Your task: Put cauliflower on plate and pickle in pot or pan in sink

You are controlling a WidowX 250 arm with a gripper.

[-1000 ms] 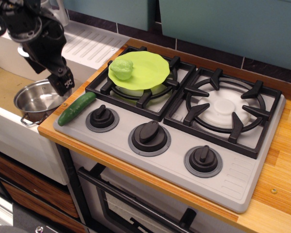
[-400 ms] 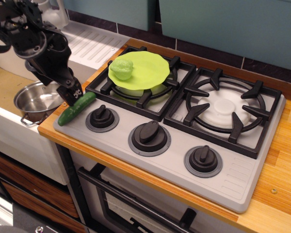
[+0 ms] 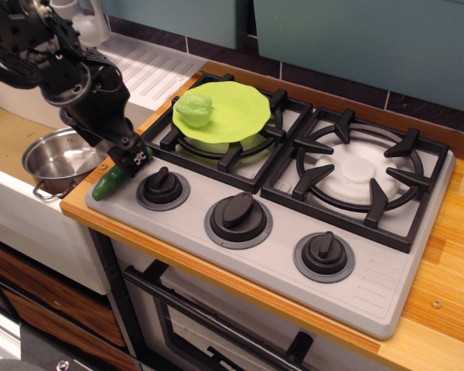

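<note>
My gripper (image 3: pixel 137 161) sits over the pickle (image 3: pixel 108 182) on the stove's front edge; its jaws are open. The cauliflower (image 3: pixel 194 109) rests on the plate (image 3: pixel 236 108).

Counted one plate (image 3: pixel 230 110), one cauliflower (image 3: pixel 194 109), one pickle (image 3: pixel 108 182) and one pot (image 3: pixel 56 161). Stove carried two burners (image 3: pixel 359 176) and three knobs (image 3: pixel 238 214). One gripper (image 3: pixel 137 161) was present.

Teal wall panels (image 3: pixel 371 46) above dark tiles (image 3: pixel 325 81) — wooden counter (image 3: pixel 448 255), grey stove top (image 3: pixel 294 255) with black knobs (image 3: pixel 238 210).
</note>
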